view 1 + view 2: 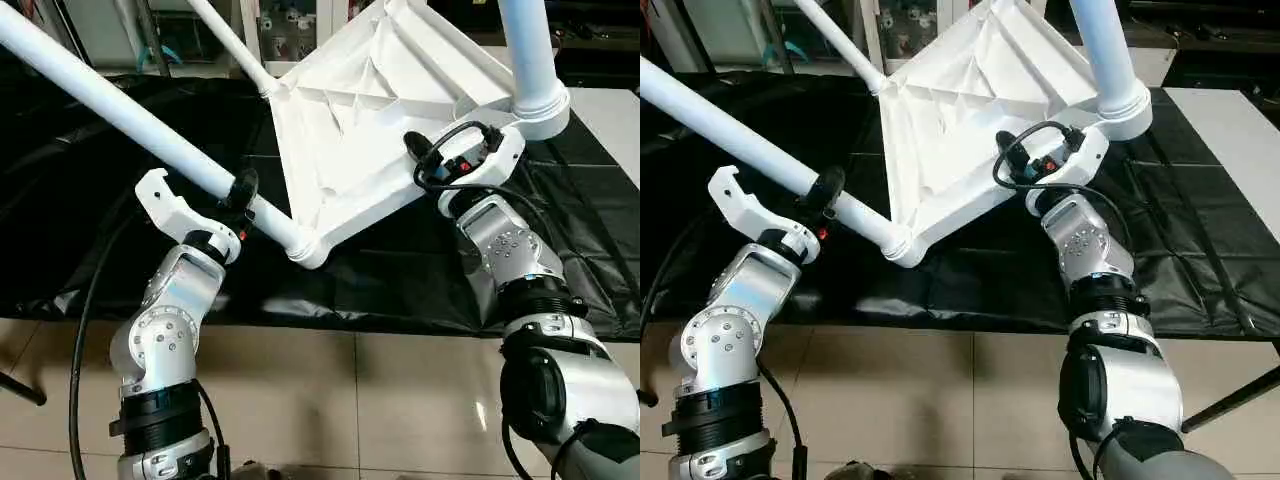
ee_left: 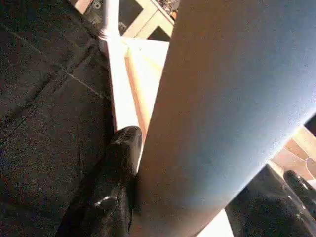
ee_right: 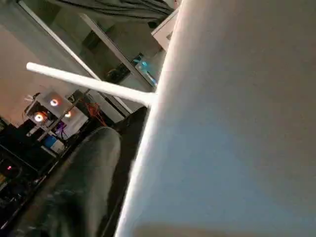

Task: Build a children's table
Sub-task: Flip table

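From my head cameras, my left gripper is clamped around a long white leg near its corner socket, forearm angled up from below, while my right gripper grips the tilted tabletop at its near edge above the black-covered work surface. My left wrist camera shows a black finger pressed against the leg. My right wrist camera shows the tabletop's white edge beside my finger, with another leg jutting beyond.
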Available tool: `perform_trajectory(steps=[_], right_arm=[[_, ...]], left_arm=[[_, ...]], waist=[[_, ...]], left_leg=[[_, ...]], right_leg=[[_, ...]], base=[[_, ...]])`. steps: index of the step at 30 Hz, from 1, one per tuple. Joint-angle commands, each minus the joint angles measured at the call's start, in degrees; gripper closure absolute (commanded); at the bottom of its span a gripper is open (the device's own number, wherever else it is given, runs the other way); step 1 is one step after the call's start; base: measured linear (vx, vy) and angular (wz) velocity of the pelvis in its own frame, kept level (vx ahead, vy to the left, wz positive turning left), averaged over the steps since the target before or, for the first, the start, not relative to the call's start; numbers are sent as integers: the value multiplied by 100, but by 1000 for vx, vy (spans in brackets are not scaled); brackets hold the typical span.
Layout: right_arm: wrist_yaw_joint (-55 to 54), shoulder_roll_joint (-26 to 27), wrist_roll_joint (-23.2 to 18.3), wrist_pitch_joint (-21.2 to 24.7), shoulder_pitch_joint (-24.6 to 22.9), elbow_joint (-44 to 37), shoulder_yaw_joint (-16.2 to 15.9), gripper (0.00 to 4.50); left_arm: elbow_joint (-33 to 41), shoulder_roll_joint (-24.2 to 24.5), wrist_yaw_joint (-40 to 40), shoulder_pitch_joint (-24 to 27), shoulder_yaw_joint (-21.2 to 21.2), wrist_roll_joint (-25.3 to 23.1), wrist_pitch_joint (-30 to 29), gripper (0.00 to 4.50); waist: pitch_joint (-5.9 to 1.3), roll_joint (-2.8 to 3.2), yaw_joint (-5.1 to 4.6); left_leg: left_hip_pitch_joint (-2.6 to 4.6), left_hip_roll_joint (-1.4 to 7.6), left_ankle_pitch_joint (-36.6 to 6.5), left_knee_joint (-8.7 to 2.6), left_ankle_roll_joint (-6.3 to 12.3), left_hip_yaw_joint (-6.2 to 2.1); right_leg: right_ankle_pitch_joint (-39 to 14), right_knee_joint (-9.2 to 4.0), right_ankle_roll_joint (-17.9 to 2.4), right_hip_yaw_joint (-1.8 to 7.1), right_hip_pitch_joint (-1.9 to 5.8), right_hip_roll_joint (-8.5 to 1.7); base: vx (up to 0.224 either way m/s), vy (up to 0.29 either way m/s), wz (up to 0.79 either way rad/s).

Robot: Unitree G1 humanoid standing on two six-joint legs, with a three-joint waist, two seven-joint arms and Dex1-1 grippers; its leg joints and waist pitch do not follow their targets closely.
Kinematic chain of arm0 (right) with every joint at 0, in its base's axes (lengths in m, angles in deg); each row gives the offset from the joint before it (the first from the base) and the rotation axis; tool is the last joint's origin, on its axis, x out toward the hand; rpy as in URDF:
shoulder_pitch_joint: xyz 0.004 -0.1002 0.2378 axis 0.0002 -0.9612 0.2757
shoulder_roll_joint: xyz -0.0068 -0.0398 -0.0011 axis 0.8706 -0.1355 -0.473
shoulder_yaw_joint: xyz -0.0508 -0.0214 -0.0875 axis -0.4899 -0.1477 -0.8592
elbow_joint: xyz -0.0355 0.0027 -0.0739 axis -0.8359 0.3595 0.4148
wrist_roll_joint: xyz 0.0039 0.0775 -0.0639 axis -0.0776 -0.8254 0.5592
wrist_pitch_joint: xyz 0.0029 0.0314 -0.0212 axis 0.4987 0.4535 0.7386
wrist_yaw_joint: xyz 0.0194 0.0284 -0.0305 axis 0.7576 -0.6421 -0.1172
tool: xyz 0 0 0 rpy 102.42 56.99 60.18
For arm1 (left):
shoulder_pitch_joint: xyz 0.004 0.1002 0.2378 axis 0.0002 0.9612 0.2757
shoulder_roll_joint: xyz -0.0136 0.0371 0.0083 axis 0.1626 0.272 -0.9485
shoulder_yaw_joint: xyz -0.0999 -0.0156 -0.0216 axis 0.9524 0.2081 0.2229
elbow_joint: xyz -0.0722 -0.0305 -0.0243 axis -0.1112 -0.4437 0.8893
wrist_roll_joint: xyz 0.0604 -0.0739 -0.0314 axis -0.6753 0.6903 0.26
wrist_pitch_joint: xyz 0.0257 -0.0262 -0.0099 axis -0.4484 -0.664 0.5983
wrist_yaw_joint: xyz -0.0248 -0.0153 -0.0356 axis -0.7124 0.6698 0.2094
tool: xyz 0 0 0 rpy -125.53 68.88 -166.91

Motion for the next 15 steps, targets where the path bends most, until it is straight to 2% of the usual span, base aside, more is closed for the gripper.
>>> perform_trajectory(steps=[1, 3, 6, 7, 10, 15], right_arm=[[25, -9, 75, -94, 175, 103, 63, 141], [-53, -14, 87, -198, 223, 217, 135, 157], [-131, -34, 83, -270, 260, 297, 191, 184], [-131, -34, 83, -270, 260, 297, 191, 184], [-173, -57, 78, -326, 283, 320, 223, 221], [-460, -129, 172, -551, 349, 280, 287, 237]], left_arm=[[-47, -79, 17, 125, 30, 281, -97, 240], [-32, -65, 8, 141, 31, 279, -93, 241], [-38, -60, 5, 141, 25, 264, -83, 241], [-38, -60, 5, 141, 25, 264, -83, 241], [-50, -44, 14, 142, 11, 231, -75, 241], [-96, 2, 6, 150, -24, 119, -45, 241]], waist=[[-486, -170, 26], [-478, -170, 19], [-460, -164, 22], [-457, -164, 22], [-455, -163, 22], [-456, -156, 17]], left_leg=[[123, 180, 414, -280, 909, -6], [118, 182, 344, -274, 917, 3], [129, 194, 119, -291, 820, 4], [131, 192, 89, -293, 799, 5], [135, 190, 25, -298, 740, 4], [137, 185, 0, -298, 704, 6]], right_leg=[[875, -254, -1815, 43, 275, -150], [801, -258, -1829, 44, 257, -153], [524, -280, -1793, 47, 249, -155], [491, -284, -1787, 48, 248, -154], [433, -286, -1748, 53, 245, -152], [448, -285, -1726, 52, 236, -145]], base=[[0, 0, 0], [0, 0, 0], [0, 0, 0], [0, 0, 0], [0, 0, 0], [0, 0, 0]])
